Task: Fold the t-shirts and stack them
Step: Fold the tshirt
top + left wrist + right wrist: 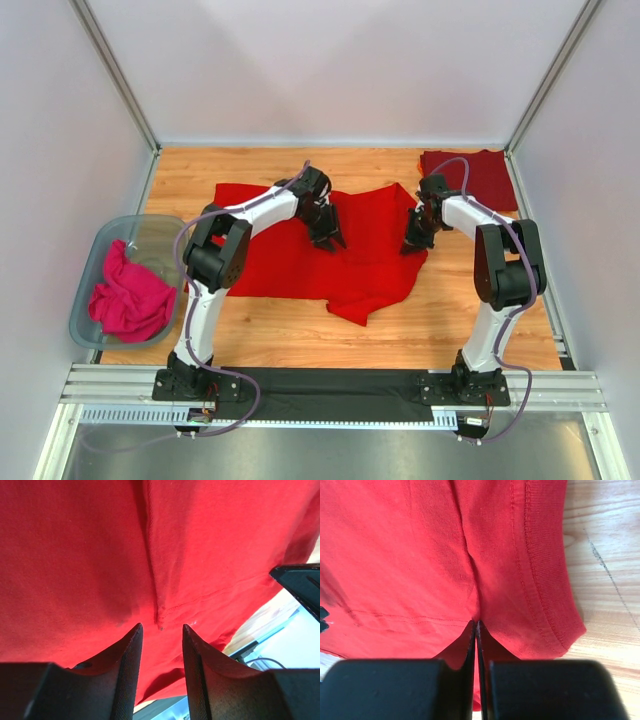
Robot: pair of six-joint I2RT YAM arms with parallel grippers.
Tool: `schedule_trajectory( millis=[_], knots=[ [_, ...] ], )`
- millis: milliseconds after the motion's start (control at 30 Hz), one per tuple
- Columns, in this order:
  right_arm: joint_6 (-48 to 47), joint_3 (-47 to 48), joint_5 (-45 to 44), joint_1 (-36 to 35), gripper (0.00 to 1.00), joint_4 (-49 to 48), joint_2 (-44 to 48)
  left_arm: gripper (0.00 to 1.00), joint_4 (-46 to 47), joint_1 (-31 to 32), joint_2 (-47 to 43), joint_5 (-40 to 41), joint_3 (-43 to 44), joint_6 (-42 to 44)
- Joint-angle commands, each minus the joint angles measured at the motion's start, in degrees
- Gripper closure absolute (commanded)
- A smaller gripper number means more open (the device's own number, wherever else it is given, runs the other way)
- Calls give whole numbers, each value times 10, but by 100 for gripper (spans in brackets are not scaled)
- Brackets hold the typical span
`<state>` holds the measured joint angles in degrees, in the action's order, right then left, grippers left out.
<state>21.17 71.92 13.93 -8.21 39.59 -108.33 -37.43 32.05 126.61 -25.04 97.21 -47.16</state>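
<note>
The bright red t-shirt (290,265) lies spread and rumpled across the middle of the wooden table. My left gripper (328,238) is over its upper middle, jaws open, the fingertips (136,630) on either side of a raised seam ridge in the cloth (75,555). My right gripper (413,245) is at the shirt's right edge, next to the ribbed collar band (545,580). It (476,623) is shut, pinching a pucker of the red cloth (395,555) at its tips. The darker maroon t-shirt (480,175) lies flat at the back right corner.
A clear plastic bin (112,232) stands on the table at its left edge with a crumpled pink cloth (130,300) inside. White enclosure walls stand on three sides. Bare wood (300,345) shows in front of the red shirt and to its right (605,555).
</note>
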Motion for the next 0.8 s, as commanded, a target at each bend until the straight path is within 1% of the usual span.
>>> schedule_trajectory(
  millis=[0,200,433,633,767],
  knots=[
    [3,-6,-5,-3,100,-17,13,55,4,12,0,7,-9,-21],
    [3,-20,-1,-4,100,-22,22,58,8,20,8,10,-4,-55],
    [2,-27,-1,-4,100,-26,29,67,-30,27,29,31,25,-62],
    [3,-25,1,-3,100,-25,35,67,-27,31,34,35,22,-72],
    [1,-26,2,-4,100,-23,40,71,-29,32,37,38,32,-73]
  ],
)
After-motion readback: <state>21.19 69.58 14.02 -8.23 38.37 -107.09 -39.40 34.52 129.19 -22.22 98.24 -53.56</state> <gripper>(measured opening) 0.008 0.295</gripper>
